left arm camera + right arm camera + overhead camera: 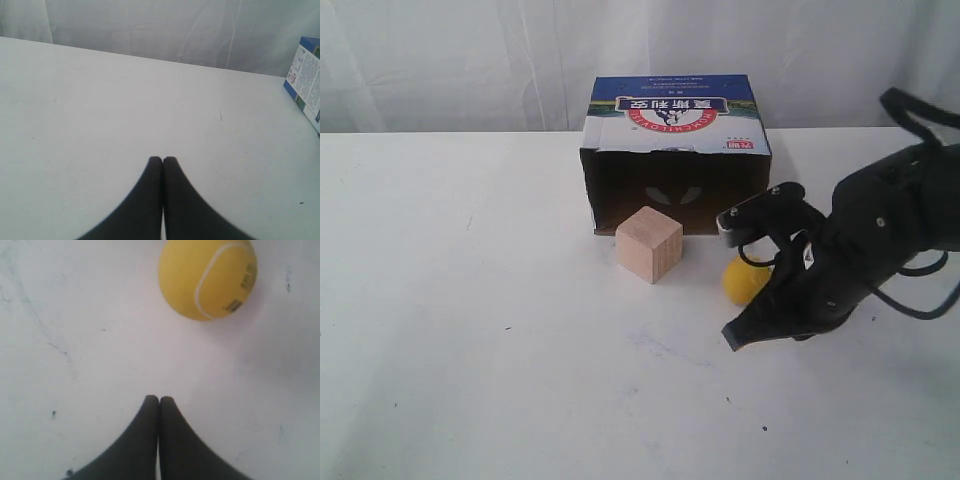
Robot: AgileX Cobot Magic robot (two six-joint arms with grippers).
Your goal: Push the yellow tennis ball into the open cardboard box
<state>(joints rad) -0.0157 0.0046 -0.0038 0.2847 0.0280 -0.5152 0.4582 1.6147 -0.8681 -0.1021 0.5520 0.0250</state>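
Observation:
The yellow tennis ball (742,281) lies on the white table (470,320) in front of the open cardboard box's (675,130) right corner, partly hidden by my right arm. The box's dark opening faces the front. My right gripper (731,338) is shut and empty, its tip low over the table just in front of the ball. In the right wrist view the ball (207,277) lies beyond the shut gripper (159,399), with a gap of bare table between them. My left gripper (162,159) is shut and empty over bare table, out of the exterior view.
A pale wooden cube (649,244) stands in front of the box's opening, to the left of the ball. A white curtain hangs behind the table. In the left wrist view a corner of the box (306,80) shows at the edge.

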